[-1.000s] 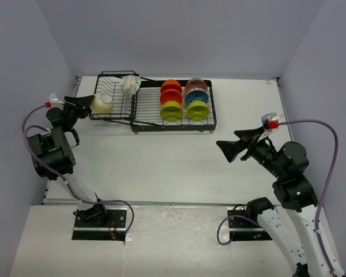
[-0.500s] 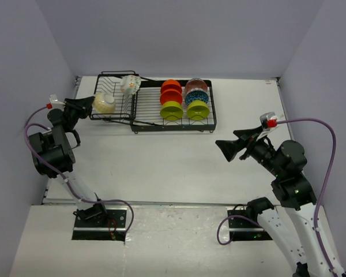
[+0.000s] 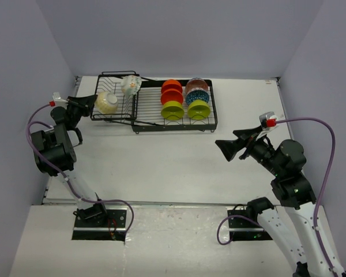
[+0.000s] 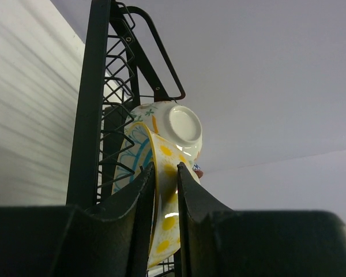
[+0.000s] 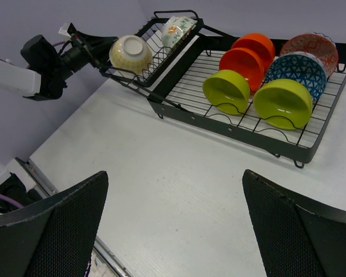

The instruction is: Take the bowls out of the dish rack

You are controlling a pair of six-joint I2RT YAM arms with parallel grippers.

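The black wire dish rack (image 3: 151,117) (image 5: 233,131) (image 4: 90,115) stands at the back of the table. A cream bowl with yellow flowers (image 3: 108,103) (image 5: 131,53) (image 4: 161,144) sits at the left end of its small basket section. My left gripper (image 3: 93,101) (image 5: 101,46) (image 4: 165,168) is closing on this bowl's rim, one finger inside and one outside. A second floral bowl (image 3: 130,85) (image 5: 176,30) lies further back in the basket. The long section holds two orange-red bowls (image 3: 171,91), two lime green bowls (image 5: 226,91), a blue speckled bowl (image 5: 297,69) and a pinkish-brown bowl (image 5: 315,47). My right gripper (image 3: 222,150) (image 5: 173,173) hangs open above bare table.
White table (image 3: 161,161) with grey walls on three sides; the left wall is close behind my left arm. A metal strip (image 3: 161,202) runs along the table's near edge.
My left gripper has pushed in toward the rack and its jaws have narrowed onto the floral bowl's rim; the bowl shifted slightly right. The right arm has not moved.
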